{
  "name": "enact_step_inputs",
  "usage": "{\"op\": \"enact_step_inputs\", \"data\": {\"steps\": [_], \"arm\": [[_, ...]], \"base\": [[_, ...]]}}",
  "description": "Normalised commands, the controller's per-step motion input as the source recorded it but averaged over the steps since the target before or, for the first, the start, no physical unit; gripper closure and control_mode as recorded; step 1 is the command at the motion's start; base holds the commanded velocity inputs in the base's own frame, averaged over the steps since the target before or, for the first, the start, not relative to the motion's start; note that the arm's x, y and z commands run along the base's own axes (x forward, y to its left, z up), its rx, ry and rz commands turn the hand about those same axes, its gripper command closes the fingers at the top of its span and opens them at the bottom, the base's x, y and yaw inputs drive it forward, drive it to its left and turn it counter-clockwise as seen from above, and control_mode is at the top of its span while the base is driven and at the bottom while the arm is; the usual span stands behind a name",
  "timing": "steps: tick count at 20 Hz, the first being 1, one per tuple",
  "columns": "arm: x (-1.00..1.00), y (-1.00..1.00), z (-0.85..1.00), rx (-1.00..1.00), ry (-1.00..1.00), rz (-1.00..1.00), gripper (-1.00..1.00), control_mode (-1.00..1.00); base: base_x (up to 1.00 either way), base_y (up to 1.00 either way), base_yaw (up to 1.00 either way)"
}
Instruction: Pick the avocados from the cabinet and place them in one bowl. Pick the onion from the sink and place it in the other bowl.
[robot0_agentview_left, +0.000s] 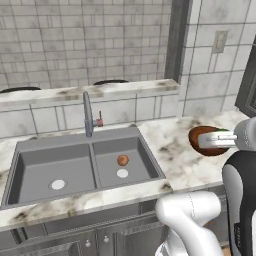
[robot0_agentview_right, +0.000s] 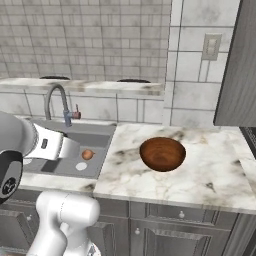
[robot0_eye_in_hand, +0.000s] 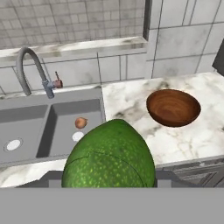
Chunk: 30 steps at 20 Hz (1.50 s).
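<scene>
No brand, label or readable writing is seen on any surface but the robot's arm. The gripper (robot0_eye_in_hand: 109, 186) is closed on a bright green avocado (robot0_eye_in_hand: 109, 157), which is held large in the hand view and covers the fingertips themselves, so how the pads meet the fruit cannot be told. In the left base view a sliver of the same green is seen at the end of the arm, in front of the reddish-brown bowl (robot0_agentview_left: 200, 135). Beyond the held avocado and off to one side, that bowl (robot0_eye_in_hand: 173, 107) is seen upright and empty on the marbled counter (robot0_eye_in_hand: 131, 100). To the other side of the fingers the grey double sink (robot0_eye_in_hand: 26, 131) is set into the counter, with a curved faucet (robot0_eye_in_hand: 30, 70) and its red lever behind it. The orange-brown onion (robot0_eye_in_hand: 80, 122) lies in the basin nearer the bowl, just beside the round drain (robot0_eye_in_hand: 78, 136), well apart from the gripper.
</scene>
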Motion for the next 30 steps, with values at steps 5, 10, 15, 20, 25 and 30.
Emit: {"op": "enact_step_inputs", "data": {"steps": [5,10,15,20,25,30], "arm": [[0.04,0.00,-0.03,0.00,0.00,-0.01,1.00,-1.00],[0.62,-0.05,-0.12,0.00,0.06,-0.10,1.00,-1.00],[0.66,-0.21,-0.01,0.00,0.25,-0.08,1.00,-1.00],[0.72,-0.58,-0.06,0.02,0.25,-0.01,1.00,-1.00],[0.84,-0.64,-0.27,0.02,0.12,-0.02,1.00,-1.00],[0.53,-0.61,-0.50,0.00,0.08,-0.14,1.00,-1.00]], "base": [[0.00,0.00,0.00],[0.00,0.00,0.00],[0.00,0.00,0.00],[0.00,0.00,0.00],[0.00,0.00,0.00],[0.00,0.00,0.00]]}}
